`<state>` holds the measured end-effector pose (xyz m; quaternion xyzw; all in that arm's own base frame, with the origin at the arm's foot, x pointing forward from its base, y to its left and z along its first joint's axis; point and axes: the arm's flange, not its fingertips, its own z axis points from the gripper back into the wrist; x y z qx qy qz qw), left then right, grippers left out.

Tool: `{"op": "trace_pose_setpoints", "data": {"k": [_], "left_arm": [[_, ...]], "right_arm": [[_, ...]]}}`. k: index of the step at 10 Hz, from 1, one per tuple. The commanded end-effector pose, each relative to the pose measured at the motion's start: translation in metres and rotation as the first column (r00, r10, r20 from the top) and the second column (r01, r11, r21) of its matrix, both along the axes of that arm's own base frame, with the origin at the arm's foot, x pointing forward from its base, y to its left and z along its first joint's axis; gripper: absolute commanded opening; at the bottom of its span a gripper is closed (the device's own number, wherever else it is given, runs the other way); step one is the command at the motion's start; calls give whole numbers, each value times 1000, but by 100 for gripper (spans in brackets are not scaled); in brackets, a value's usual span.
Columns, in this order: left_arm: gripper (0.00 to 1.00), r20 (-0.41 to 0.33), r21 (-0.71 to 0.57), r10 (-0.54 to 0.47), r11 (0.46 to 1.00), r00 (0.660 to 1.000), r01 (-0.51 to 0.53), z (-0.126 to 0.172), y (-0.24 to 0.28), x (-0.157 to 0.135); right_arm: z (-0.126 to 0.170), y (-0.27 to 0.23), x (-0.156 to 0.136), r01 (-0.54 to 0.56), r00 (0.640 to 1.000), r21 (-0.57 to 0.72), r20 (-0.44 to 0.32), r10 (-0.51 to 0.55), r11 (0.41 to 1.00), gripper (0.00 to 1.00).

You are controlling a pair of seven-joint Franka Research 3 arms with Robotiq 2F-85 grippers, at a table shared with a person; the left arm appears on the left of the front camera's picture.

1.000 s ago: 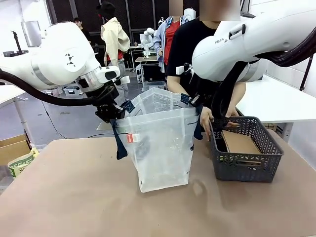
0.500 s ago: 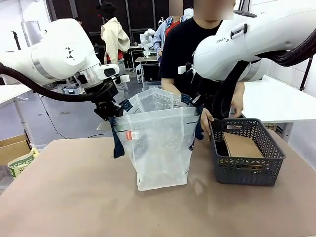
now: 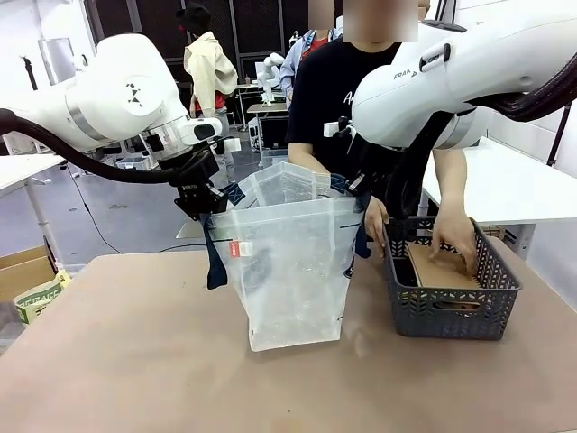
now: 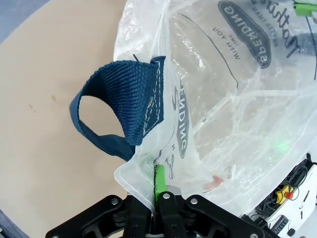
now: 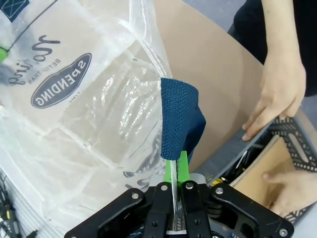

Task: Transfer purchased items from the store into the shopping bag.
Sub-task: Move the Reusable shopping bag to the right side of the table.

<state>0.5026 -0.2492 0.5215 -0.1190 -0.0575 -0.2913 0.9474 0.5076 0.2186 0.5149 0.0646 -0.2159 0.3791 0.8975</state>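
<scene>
The translucent, whitish, crinkled plastic shopping bag (image 3: 293, 271) stands upright on the matte tan desk (image 3: 126, 361), its mouth stretched wide between the two arms. The left fingers (image 4: 158, 184), black with green pads, are pressed together on the thin film of the bag's rim. They grip just beside a limp loop of dark navy woven handle (image 4: 124, 114) with a coarse ribbed weave. The right fingers (image 5: 179, 171) are clamped on the opposite rim, directly below the second navy handle (image 5: 178, 119), whose webbing curls over above the pads. A navy oval logo (image 5: 62, 82) with white lettering is printed on the glossy, wrinkled wall of the bag, and a small red tag (image 3: 237, 250) sits near its upper corner on the robot's left. Just beside the bag, on the robot's right, a rectangular dark grey plastic lattice basket (image 3: 451, 311) rests on the desk. A flat yellowish-tan packet (image 3: 433, 263) with a cardboard look leans inside it. One hand of the person (image 3: 376, 221) rests at the basket's rim nearest the bag, and the other hand (image 3: 455, 239) reaches into the basket and lies on the packet.
</scene>
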Motion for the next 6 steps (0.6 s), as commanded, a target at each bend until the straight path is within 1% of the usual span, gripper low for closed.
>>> {"op": "trace_pose_setpoints", "data": {"k": [1, 6], "left_arm": [[0, 10, -10, 19, 1000, 1000, -19, 0, 5, -4], [0, 10, -10, 19, 1000, 1000, -19, 0, 5, -4]], "right_arm": [[0, -4, 2, 8, 1000, 2, 6, -8, 1000, 0], [0, -4, 2, 8, 1000, 2, 6, -8, 1000, 0]]}}
